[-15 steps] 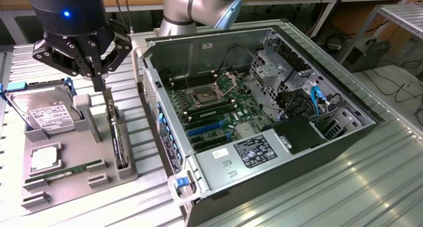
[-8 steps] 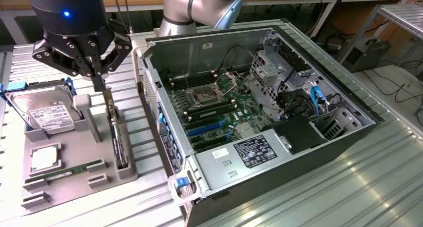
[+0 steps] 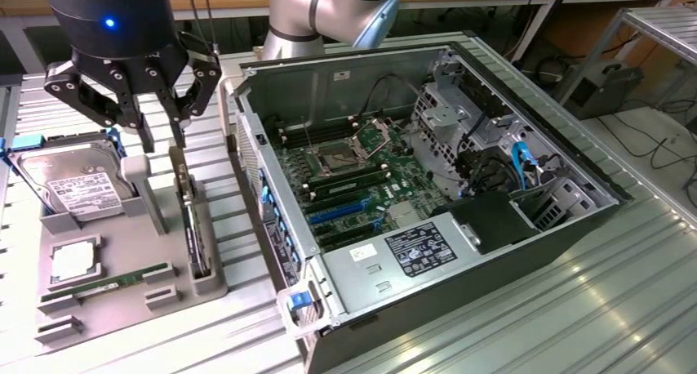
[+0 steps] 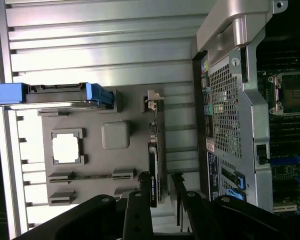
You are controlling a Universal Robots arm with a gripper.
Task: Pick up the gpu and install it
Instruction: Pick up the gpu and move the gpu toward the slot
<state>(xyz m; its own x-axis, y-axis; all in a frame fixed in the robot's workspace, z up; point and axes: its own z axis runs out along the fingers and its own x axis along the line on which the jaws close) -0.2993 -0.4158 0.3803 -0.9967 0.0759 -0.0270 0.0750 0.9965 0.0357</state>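
Gripper: your gripper hangs in the exterior view's upper left, fingers partly open, holding nothing.
Gpu: it stands on edge in the grey holder at lower left, its upper end just below the fingertips.
Neighbours: hard drive left of the gpu.
Obstruction: the open computer case stands close on the right.

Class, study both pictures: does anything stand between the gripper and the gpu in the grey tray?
Nothing visible does. The gripper hangs open above the gpu, which stands on edge in the grey tray, with only air between. The grey post stands beside the card, not over it.
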